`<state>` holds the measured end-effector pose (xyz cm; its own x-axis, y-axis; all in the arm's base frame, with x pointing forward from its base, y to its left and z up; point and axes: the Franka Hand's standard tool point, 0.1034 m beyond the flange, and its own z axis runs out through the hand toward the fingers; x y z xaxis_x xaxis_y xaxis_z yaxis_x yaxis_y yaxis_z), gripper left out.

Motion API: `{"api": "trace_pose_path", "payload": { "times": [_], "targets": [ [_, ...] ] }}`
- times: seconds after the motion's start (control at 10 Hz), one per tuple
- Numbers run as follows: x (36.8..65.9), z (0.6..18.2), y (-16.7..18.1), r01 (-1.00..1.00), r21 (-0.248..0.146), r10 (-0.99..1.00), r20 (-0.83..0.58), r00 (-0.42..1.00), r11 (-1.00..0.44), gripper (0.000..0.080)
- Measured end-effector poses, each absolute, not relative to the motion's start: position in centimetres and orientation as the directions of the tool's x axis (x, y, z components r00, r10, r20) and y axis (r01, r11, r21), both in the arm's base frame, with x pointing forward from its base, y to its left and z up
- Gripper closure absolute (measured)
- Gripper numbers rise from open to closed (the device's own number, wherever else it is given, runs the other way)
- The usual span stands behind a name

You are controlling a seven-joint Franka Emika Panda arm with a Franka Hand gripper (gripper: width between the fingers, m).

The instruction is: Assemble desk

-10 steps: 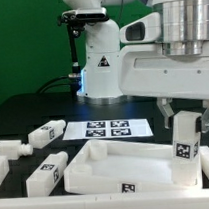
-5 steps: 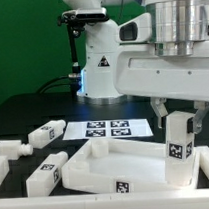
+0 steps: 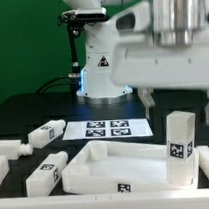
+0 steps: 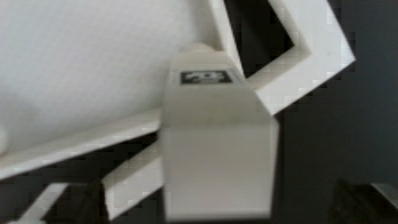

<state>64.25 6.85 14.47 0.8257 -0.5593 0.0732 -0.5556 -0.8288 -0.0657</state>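
The white desk tabletop (image 3: 96, 165) lies rim up at the front of the exterior view. One white tagged leg (image 3: 179, 146) stands upright in its corner at the exterior view's right. My gripper (image 3: 179, 102) is above the top of that leg, jaws open and apart from it. In the wrist view the leg (image 4: 217, 140) fills the middle, standing on the tabletop (image 4: 89, 80). The dark fingertips (image 4: 50, 206) show at the frame corners, with gaps on both sides of the leg.
Four loose white legs lie at the exterior view's left: one (image 3: 46, 131) near the marker board (image 3: 109, 128), one (image 3: 47, 174) beside the tabletop, two (image 3: 7, 149) at the edge. The robot base (image 3: 98, 68) stands behind.
The jaws flanked the leg near its top before. Now the gripper has risen above it and the leg stands alone in the tabletop corner.
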Motion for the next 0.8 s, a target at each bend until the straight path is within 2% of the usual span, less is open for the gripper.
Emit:
{"api": "trace_pose_path", "payload": {
  "times": [0.1,0.5,0.7,0.8],
  "targets": [
    [64.9,15.7,6.0,-0.523,-0.064,-0.527,0.081,0.846,-0.85,0.0162],
    [64.9,15.2,5.7,-0.501,-0.066,-0.505,0.085,0.859,-0.863,0.0151],
    [64.0,13.8,1.4,-0.465,-0.11,-0.472,0.054,0.88,-0.879,0.0151],
    [63.7,13.1,-0.6,-0.469,-0.117,-0.476,0.035,0.879,-0.875,0.0151]
  ]
}}
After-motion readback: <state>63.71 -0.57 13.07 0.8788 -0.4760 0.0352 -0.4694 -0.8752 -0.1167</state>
